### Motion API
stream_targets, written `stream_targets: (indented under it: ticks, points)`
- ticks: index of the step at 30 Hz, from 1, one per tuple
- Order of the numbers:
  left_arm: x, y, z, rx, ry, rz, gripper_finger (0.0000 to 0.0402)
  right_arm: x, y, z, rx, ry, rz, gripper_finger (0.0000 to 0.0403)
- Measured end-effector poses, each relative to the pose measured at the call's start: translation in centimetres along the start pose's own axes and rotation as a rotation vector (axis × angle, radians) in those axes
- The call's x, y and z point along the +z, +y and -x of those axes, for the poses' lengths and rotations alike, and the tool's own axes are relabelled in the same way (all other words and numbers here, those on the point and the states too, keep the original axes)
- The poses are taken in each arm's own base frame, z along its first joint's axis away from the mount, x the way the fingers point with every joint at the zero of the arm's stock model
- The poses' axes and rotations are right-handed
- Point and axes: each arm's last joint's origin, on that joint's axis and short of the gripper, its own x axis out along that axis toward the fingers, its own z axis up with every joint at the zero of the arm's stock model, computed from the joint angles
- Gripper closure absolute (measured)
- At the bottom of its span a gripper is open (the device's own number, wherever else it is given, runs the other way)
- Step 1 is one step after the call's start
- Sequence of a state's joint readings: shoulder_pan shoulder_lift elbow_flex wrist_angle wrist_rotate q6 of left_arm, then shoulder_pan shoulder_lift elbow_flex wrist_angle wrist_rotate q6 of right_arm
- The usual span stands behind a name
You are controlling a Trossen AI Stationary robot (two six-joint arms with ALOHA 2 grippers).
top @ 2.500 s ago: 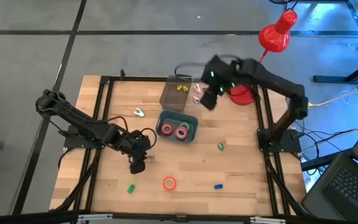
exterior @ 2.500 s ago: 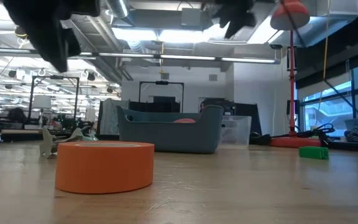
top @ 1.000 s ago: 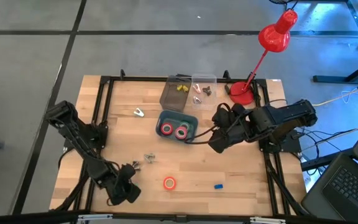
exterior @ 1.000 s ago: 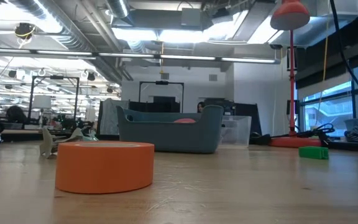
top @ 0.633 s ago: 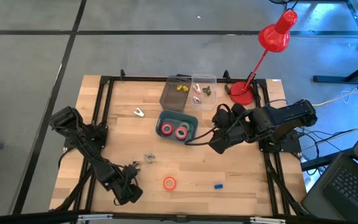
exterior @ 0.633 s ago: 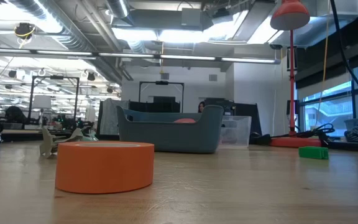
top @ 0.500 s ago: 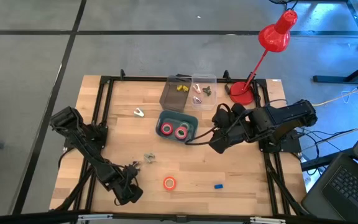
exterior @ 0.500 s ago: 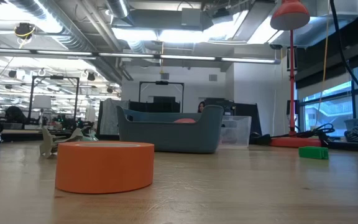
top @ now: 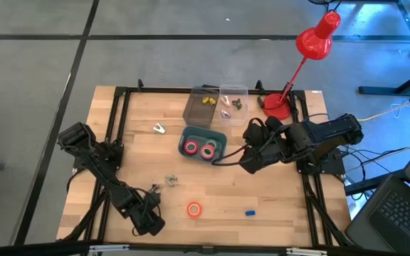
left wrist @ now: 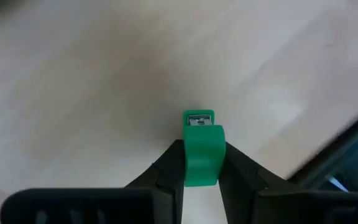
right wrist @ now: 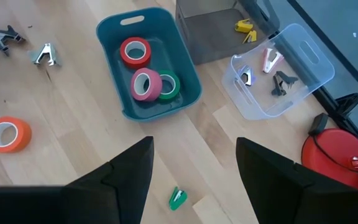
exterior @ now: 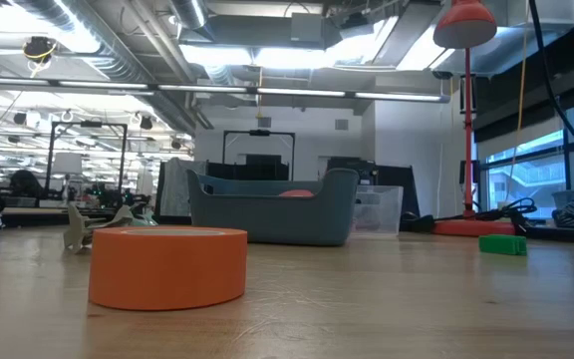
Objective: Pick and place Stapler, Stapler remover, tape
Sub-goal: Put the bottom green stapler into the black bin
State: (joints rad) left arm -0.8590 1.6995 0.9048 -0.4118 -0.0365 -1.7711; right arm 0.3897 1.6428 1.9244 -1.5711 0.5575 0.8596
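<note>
1. Across the high view we see the wooden table [top: 212, 192] with our left gripper [top: 150, 222] low at the near left edge and our right gripper [top: 248, 162] resting right of the blue bin [top: 203, 146]. Three tape rolls sit inside that bin, and an orange tape roll [top: 194, 209] lies loose near the front, close to a small blue block [top: 250, 212].
2. At table height, the orange tape roll [exterior: 167, 266] stands nearest, with the blue bin [exterior: 272, 207] behind it.
3. Through the left wrist view, our left fingers [left wrist: 169, 163] are clamped on a small green stapler [left wrist: 201, 147] over the wood.
4. Through the right wrist view, our right fingers [right wrist: 129, 165] stand spread and empty above the table beside the bin [right wrist: 148, 62], which holds a red roll [right wrist: 135, 51], a pink roll [right wrist: 146, 84] and a green roll [right wrist: 169, 86]; a clear container [right wrist: 281, 71] holds staple removers.
</note>
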Motion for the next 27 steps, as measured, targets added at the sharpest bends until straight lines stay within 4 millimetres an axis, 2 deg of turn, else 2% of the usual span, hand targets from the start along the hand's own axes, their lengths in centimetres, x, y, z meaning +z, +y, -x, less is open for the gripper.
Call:
stream_targets:
  ticks: [3, 6, 11, 14, 18, 24, 27]
  points:
    - [0.2, -0.5, 0.7, -0.029, -0.016, -0.045, 0.0338, 0.0, 0.0, 0.0, 0.0, 0.0, 0.004, 0.0173]
    - [1.1, -1.6, 2.8, -0.102, -0.066, -0.112, 0.0338, 0.0, 0.0, 0.0, 0.0, 0.0, 0.003, 0.0173]
    - [4.8, -1.8, 7.6, -0.159, -0.221, -0.251, 0.0338, 0.0, 0.0, 0.0, 0.0, 0.0, 0.005, 0.0173]
    - [8.7, -0.8, 10.2, -0.126, -0.299, -0.31, 0.0338, 0.0, 0.0, 0.0, -0.001, 0.0, 0.015, 0.0173]
    - [15.3, 1.4, 12.8, -0.095, -0.342, -0.364, 0.0338, 0.0, 0.0, 0.0, -0.001, 0.0, 0.026, 0.0173]
    - [25.0, 5.5, 17.3, -0.077, -0.468, -0.436, 0.0338, 0.4, -0.4, -0.3, -0.029, -0.017, 0.015, 0.0173]
    - [29.1, 7.7, 19.7, -0.048, -0.54, -0.445, 0.0338, 0.8, -0.9, -0.6, -0.047, -0.02, 0.025, 0.0173]
